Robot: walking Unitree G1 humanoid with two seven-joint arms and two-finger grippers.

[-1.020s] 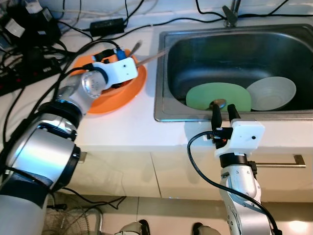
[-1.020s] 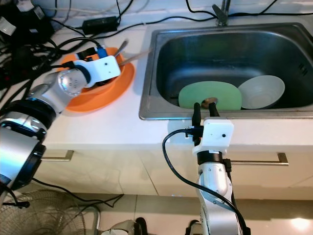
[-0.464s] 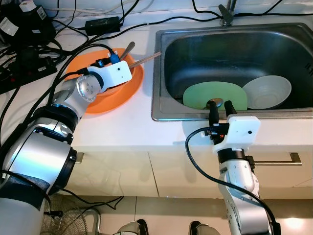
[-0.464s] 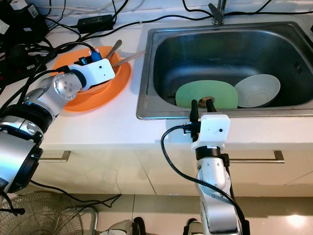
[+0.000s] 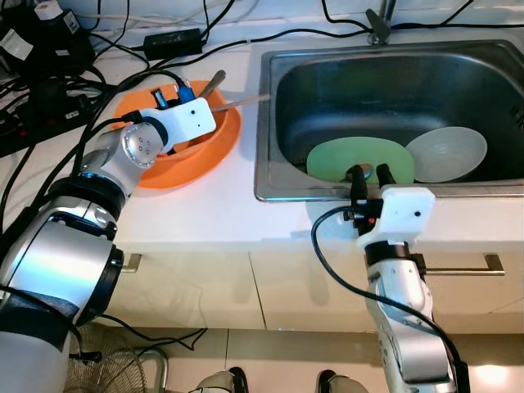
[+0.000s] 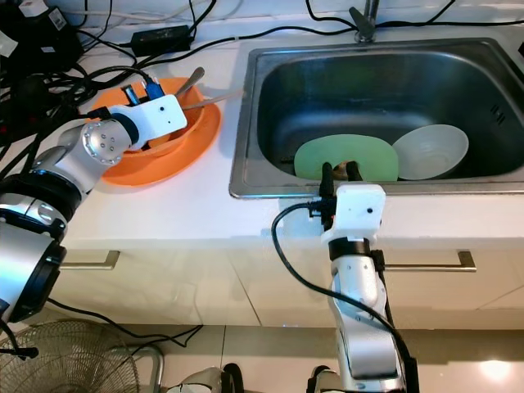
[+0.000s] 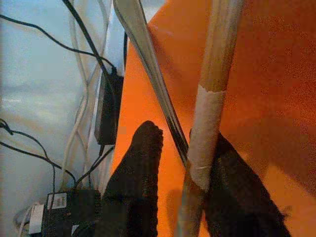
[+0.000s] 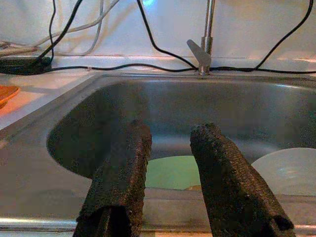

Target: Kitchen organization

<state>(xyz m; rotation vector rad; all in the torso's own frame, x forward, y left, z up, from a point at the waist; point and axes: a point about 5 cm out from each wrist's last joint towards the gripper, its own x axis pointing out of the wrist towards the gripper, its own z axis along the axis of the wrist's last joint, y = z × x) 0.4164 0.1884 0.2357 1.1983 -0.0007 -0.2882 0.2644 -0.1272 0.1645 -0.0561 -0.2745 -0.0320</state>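
An orange plate (image 5: 214,151) sits on the white counter left of the steel sink (image 5: 393,82). My left gripper (image 7: 185,148) reaches over it, shut on a metal spoon handle (image 7: 148,64) and a wooden stick (image 7: 215,74). Both utensils stick out toward the sink, the spoon (image 5: 214,80) and the stick (image 5: 246,100). In the sink lie a green plate (image 5: 344,157) and a white bowl (image 5: 446,154). My right gripper (image 5: 369,175) stands at the sink's front rim, fingers up and open, nothing between them.
Black cables and power strips (image 5: 49,74) crowd the counter's far left, with a black adapter (image 5: 176,39) behind the plate. The faucet (image 5: 378,24) rises at the sink's back. A drawer handle (image 5: 491,266) lies below the counter, and a fan (image 6: 74,360) is on the floor.
My left gripper has drawn a little to the left over the orange plate, and the stick's tip has swung with it. The right gripper stays at the sink's front rim.
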